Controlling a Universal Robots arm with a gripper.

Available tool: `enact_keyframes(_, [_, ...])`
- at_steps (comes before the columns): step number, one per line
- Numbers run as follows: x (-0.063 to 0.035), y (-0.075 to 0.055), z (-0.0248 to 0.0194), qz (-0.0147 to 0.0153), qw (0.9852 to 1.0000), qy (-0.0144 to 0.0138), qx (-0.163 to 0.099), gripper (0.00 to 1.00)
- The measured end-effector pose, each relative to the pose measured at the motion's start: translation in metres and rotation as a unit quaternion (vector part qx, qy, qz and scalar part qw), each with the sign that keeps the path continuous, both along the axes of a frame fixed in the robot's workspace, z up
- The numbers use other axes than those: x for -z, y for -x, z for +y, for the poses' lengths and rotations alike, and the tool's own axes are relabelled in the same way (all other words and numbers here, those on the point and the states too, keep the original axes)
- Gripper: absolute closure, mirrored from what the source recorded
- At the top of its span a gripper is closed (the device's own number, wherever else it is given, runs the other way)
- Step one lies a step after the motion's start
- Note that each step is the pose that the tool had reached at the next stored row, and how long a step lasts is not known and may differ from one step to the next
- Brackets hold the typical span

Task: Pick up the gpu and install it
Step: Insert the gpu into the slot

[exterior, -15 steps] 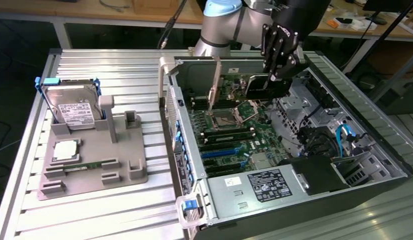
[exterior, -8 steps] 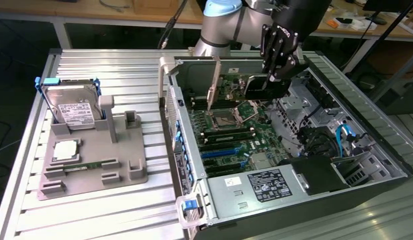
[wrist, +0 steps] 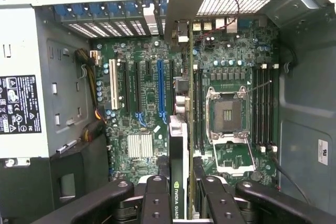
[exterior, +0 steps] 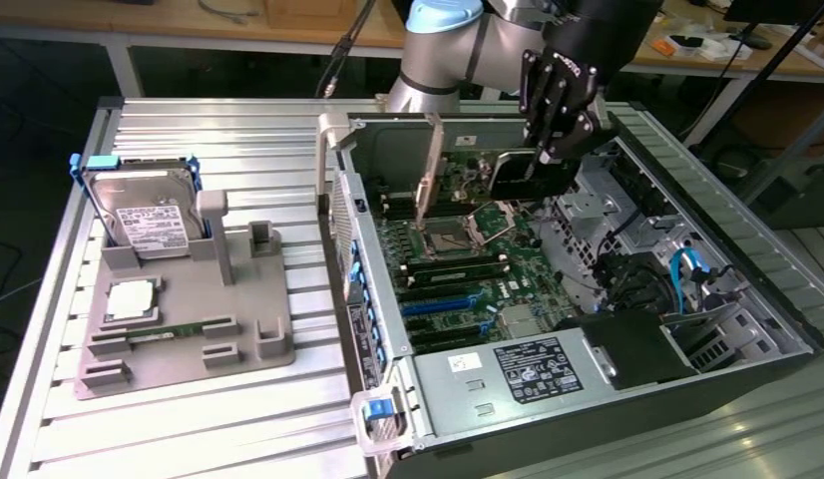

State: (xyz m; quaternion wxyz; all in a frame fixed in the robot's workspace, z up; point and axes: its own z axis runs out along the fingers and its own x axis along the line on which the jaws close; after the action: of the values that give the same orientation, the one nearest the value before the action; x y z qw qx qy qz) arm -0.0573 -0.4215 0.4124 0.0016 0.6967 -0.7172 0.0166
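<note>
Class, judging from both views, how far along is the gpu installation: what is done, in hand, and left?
Done: the gpu, a thin dark card with a pale metal end bracket, is picked up. In hand: the black claw grips it above the green motherboard inside the open grey computer case. Left: it looks unseated; the long blue slot stands empty.

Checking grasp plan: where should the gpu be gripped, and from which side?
Pinch the gpu across its flat faces at the top edge, from above, as the gripper holds it: the card hangs edge-down over the motherboard, leaving its lower edge and bracket free.
</note>
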Motion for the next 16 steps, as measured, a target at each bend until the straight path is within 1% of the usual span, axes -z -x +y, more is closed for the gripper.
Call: enact_keyframes(16, [0.0001, -0.0003, 0.0, 0.0, 1.0, 0.0, -0.003, 0.73])
